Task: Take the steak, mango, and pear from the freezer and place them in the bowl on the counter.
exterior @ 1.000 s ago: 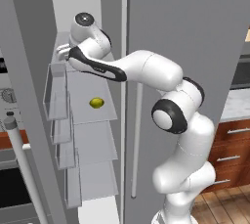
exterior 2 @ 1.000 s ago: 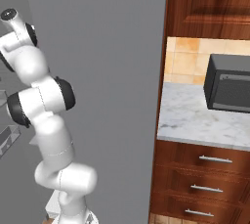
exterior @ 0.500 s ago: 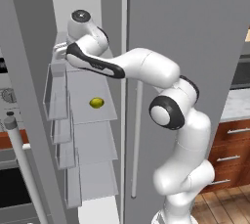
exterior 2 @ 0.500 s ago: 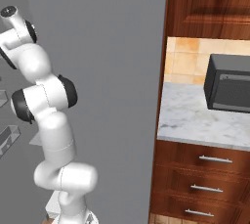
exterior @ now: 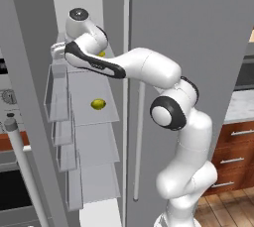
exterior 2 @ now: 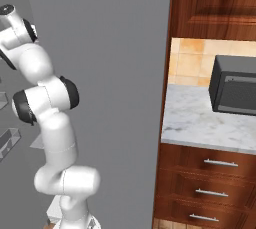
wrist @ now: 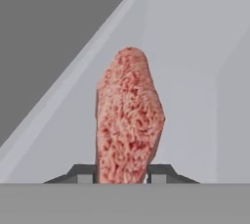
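The steak [wrist: 128, 115], a pinkish-red slab, stands on edge between my two finger tips, and both touch its sides. My gripper [wrist: 122, 173] is shut on it. In the left base view the hand [exterior: 55, 51] reaches into the top shelf of the open freezer [exterior: 188, 28]. On the shelf below lies the yellow-green pear [exterior: 98, 104]. A sliver of yellow fruit [exterior: 101, 54] peeks out behind my wrist, likely the mango. The marble counter [exterior 2: 200, 123] lies to the right. The bowl is out of view.
The freezer door stands open at the left with translucent bins [exterior: 58, 97] and a grey rod handle [exterior: 22, 166]. A second rod handle [exterior: 139, 141] runs down the closed grey door. A dark microwave [exterior 2: 235, 85] sits on the counter above wooden drawers [exterior 2: 212, 183].
My hand has shifted a little left and up at the top shelf, with the forearm following. The pear has not moved.
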Controlling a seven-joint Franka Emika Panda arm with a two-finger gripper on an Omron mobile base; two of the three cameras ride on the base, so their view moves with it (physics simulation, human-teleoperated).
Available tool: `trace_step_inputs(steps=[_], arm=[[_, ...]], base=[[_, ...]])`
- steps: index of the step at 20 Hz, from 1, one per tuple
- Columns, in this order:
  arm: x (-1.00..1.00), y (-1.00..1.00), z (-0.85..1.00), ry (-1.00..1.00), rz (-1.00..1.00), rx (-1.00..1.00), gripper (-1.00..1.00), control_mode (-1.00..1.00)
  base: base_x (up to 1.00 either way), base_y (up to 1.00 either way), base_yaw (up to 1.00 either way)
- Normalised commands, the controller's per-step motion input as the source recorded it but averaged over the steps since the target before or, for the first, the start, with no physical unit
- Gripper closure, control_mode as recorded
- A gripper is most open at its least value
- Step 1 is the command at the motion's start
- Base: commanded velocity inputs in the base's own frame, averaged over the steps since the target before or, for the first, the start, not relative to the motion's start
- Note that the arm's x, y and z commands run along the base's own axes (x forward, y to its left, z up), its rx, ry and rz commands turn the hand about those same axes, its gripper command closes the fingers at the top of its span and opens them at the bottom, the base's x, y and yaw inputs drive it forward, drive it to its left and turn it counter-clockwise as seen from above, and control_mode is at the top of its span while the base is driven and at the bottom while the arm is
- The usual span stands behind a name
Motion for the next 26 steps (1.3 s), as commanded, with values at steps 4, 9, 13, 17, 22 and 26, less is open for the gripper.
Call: trace_step_inputs(steps=[4, 9, 13, 17, 22, 26], arm=[[-0.14, 0.00, 0.00, 0.00, -0.02, 0.00, 1.00, -1.00], [-0.41, -0.12, -0.01, -0.01, -0.01, 0.03, 1.00, -1.00], [-0.58, -0.33, -0.01, 0.00, 0.00, 0.09, 1.00, -1.00], [-0.63, -0.47, -0.16, -0.03, 0.00, 0.09, 1.00, -1.00], [-0.93, -0.25, 0.00, -0.18, 0.00, 0.07, 1.00, -1.00], [-0.92, -0.32, 0.12, -0.07, 0.00, 0.08, 1.00, -1.00]], base=[[0.00, 0.00, 0.00], [0.00, 0.00, 0.00], [0.00, 0.00, 0.00], [0.00, 0.00, 0.00], [0.00, 0.00, 0.00], [0.00, 0.00, 0.00]])
